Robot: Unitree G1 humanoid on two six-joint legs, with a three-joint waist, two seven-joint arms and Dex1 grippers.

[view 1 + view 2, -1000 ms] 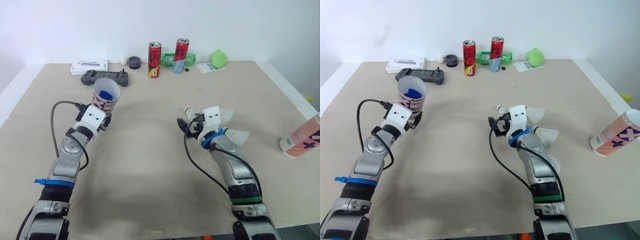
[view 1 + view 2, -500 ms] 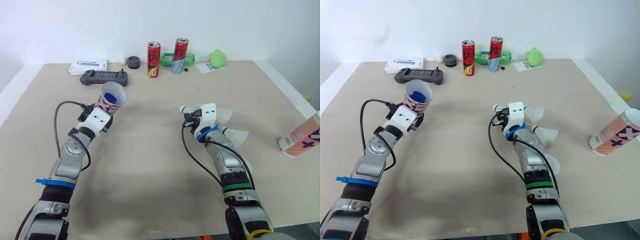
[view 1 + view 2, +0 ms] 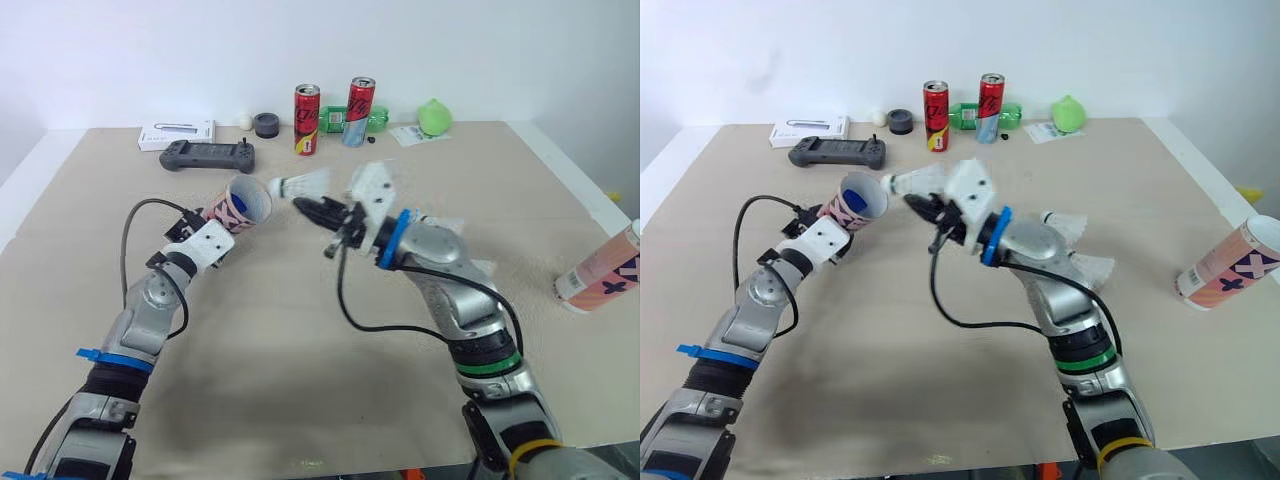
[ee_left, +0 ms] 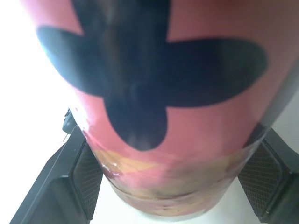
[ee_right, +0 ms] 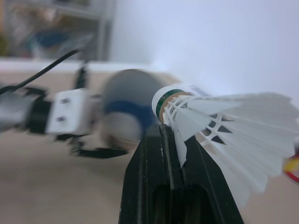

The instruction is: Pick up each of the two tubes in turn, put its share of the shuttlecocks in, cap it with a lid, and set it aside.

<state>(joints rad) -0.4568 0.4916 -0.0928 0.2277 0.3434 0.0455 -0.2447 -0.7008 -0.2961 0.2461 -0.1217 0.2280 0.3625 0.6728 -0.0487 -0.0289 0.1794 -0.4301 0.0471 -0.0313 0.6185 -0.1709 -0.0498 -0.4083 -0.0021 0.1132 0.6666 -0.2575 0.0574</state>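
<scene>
Gripping tilted tube (image 3: 243, 203) in left gripper (image 3: 212, 222), right gripper (image 3: 304, 206) pinching shuttlecock (image 3: 304, 184) near mouth

Got the left gripper (image 3: 212, 232) clamped on the base of the tube (image 3: 240, 203), both fingers (image 4: 86, 175) pressed flat against its sides, arm stretched forward with the elbow bent. Holding the tube tipped over, mouth facing the right arm. Reaching across toward the tube with that right arm, wrist turned inward, right gripper (image 3: 303, 206) pinched tight on a shuttlecock (image 3: 303, 184) by its feathers, fingertips just beside the tube's mouth.
</scene>
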